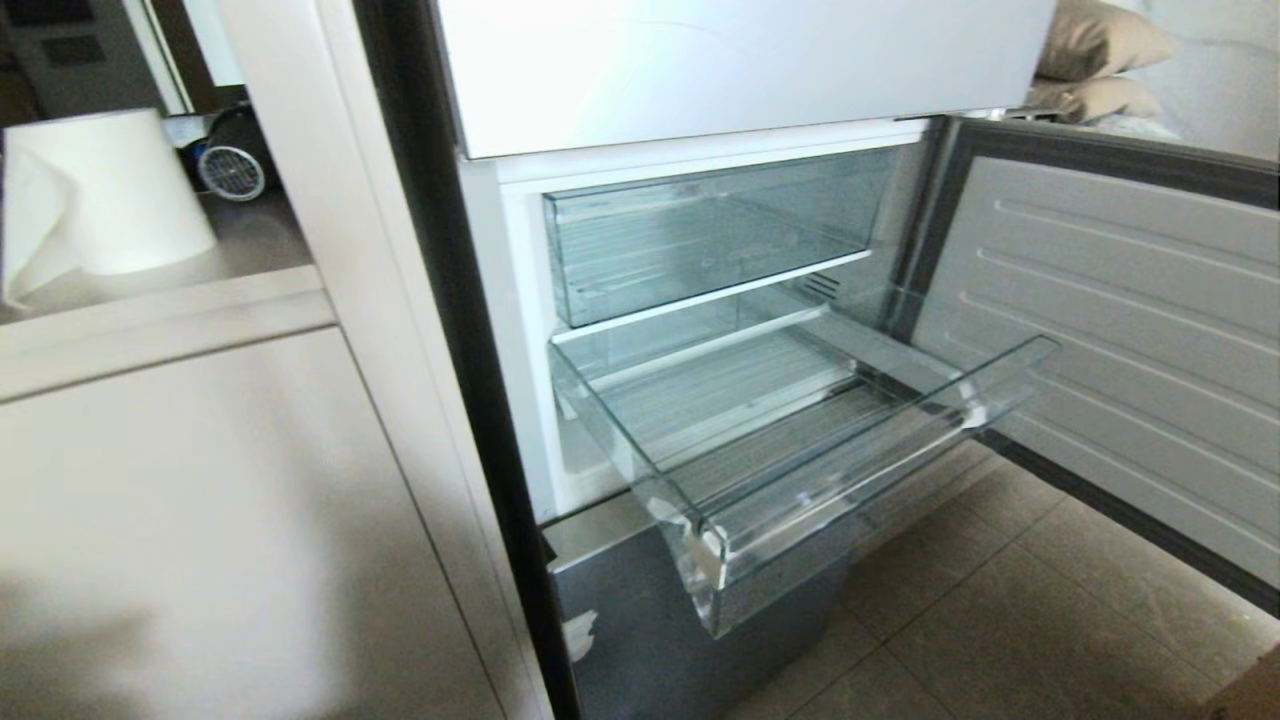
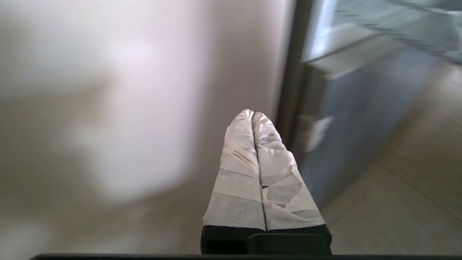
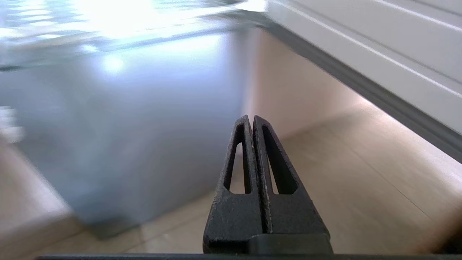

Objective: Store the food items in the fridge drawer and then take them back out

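Note:
The fridge drawer (image 1: 860,480), wide, shallow and clear, stands pulled out of the open fridge; white tape scraps mark its near front corner. Nothing lies in it. The food items are out of view. Neither arm shows in the head view. My left gripper (image 2: 252,113), its fingers wrapped in pale tape, is shut on nothing and hangs low beside the cabinet side and the fridge's grey lower panel (image 2: 353,119). My right gripper (image 3: 251,117), bare black, is shut and empty, low in front of that grey panel (image 3: 137,119) above the tiled floor.
A deeper clear drawer (image 1: 700,240) sits pushed in above the pulled-out one. The fridge door (image 1: 1130,330) stands open on the right. On the left, a paper towel roll (image 1: 110,195) stands on a counter (image 1: 150,310). Beige floor tiles (image 1: 1020,620) lie below the drawer.

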Motion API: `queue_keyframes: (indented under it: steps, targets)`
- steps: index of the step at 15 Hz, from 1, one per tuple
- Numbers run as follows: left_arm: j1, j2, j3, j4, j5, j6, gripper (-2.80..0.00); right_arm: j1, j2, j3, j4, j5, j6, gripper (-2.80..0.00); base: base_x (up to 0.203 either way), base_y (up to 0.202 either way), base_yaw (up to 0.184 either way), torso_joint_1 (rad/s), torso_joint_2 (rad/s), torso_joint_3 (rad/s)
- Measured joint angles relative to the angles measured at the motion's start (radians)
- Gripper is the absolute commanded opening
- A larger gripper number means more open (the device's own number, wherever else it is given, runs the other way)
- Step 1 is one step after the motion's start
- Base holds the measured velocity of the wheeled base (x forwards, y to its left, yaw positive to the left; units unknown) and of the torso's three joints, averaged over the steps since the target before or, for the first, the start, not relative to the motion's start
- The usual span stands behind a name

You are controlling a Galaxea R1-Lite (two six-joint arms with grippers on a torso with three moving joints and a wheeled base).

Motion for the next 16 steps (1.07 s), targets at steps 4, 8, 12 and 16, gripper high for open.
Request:
queue_keyframes:
  steps: [4,8,12,16]
  targets:
    - [0.0,0.0,0.0,0.0,0.0,0.0,-2.8,0.0,0.001,0.0,-0.001,0.0,0.019,-2.8,0.002,-0.008,0.164,-0.001,0.0,0.007]
    - [0.0,0.0,0.0,0.0,0.0,0.0,-2.8,0.004,0.092,0.0,-0.015,-0.007,0.042,-2.8,0.001,0.0,0.023,0.001,0.0,-0.001]
    - [0.001,0.0,0.0,0.0,0.0,0.0,-2.8,0.05,0.433,-0.025,-0.166,0.021,0.05,-2.8,0.0,0.0,0.0,0.0,0.0,0.0]
    - [0.0,0.0,0.0,0.0,0.0,0.0,-2.8,0.098,0.866,-0.065,-0.394,0.097,0.056,-2.8,0.0,0.0,0.0,0.0,0.0,0.0]
